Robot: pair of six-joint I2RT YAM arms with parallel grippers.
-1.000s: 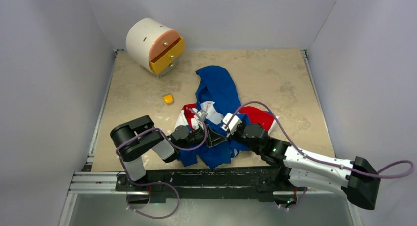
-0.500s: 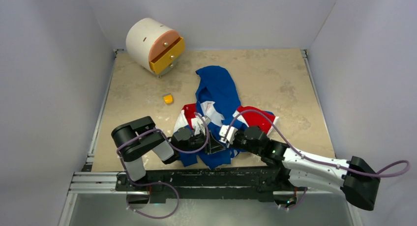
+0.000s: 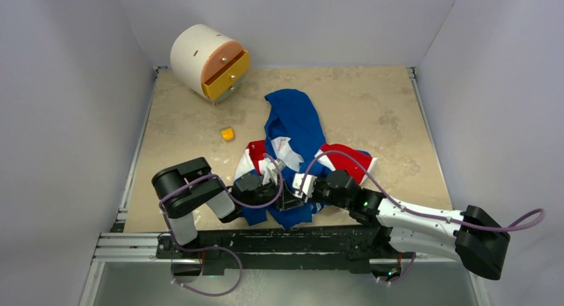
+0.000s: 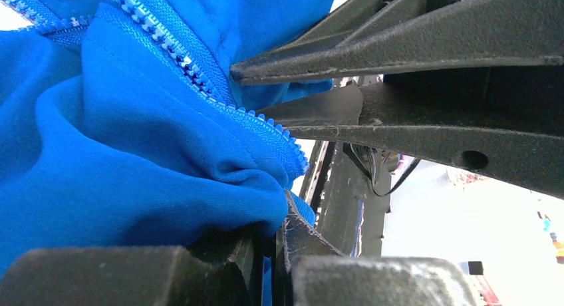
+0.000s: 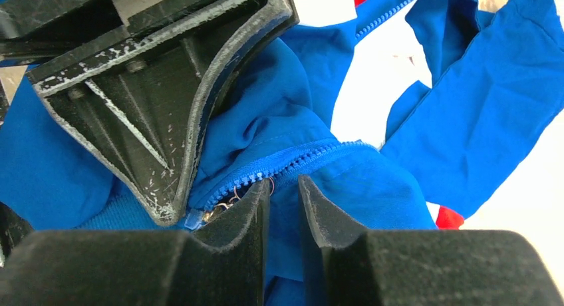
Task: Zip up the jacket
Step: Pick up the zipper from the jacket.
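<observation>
- Two claws meet at the near hem of the jacket (image 3: 293,122), which lies crumpled on the tabletop (image 3: 379,106).
- Left claw (image 4: 278,234): clamped on blue fabric beside the zipper (image 4: 167,48).
- Right claw (image 5: 284,194): pinched together on the zipper tape.

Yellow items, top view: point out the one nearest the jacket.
The small yellow block, loose beside the jacket; the yellow drawer sits farther back in the white cabinet.

A robotics lab test cell: plain white walls (image 3: 66,86) box in a beige stone-patterned worktop (image 3: 372,106), an aluminium rail (image 3: 126,243) at its near edge carries the purple-cabled left arm (image 3: 189,193) and right arm (image 3: 425,219), and staged props lie about: a jacket (image 3: 292,120), a toy drawer unit (image 3: 209,60), a small yellow block (image 3: 228,134)
</observation>
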